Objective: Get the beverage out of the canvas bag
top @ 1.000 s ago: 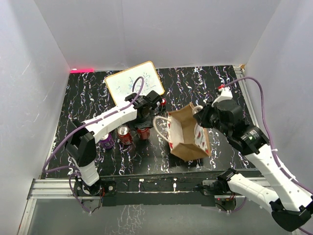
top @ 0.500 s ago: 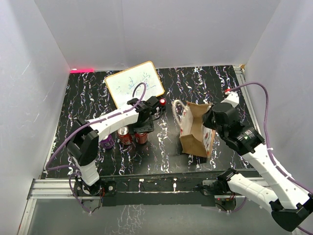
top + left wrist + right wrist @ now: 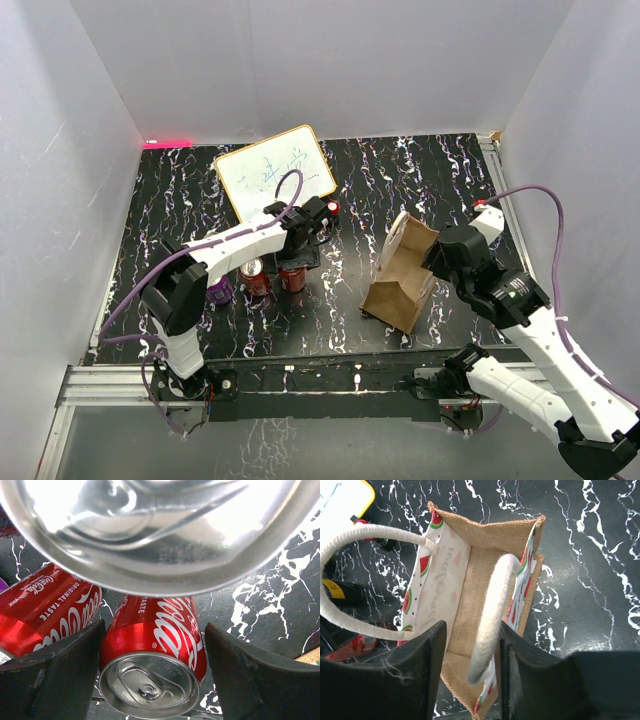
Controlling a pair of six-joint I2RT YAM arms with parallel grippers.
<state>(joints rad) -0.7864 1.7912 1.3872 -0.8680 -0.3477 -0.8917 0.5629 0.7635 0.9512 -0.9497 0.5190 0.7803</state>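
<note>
The canvas bag (image 3: 400, 282) stands upright on the black table at the right. In the right wrist view the canvas bag (image 3: 470, 575) shows a pale watermelon-print lining and a bare burlap bottom, with no can inside. One white cord handle (image 3: 492, 610) hangs loose between the fingers of my right gripper (image 3: 472, 680), which is open; it leans on the right finger. My left gripper (image 3: 155, 645) is open around an upright red cola can (image 3: 155, 635), with a gap at the right finger. From above, the left gripper (image 3: 298, 250) sits over that can (image 3: 292, 277).
A second red can (image 3: 253, 275) and a purple can (image 3: 220, 290) stand to the left of the first. A silver can end (image 3: 150, 530) fills the top of the left wrist view. A whiteboard (image 3: 275, 172) lies at the back. White walls enclose the table.
The bag moved right with the right arm. The right gripper opened, freeing the handle. The left gripper's jaws widened around the red can.
</note>
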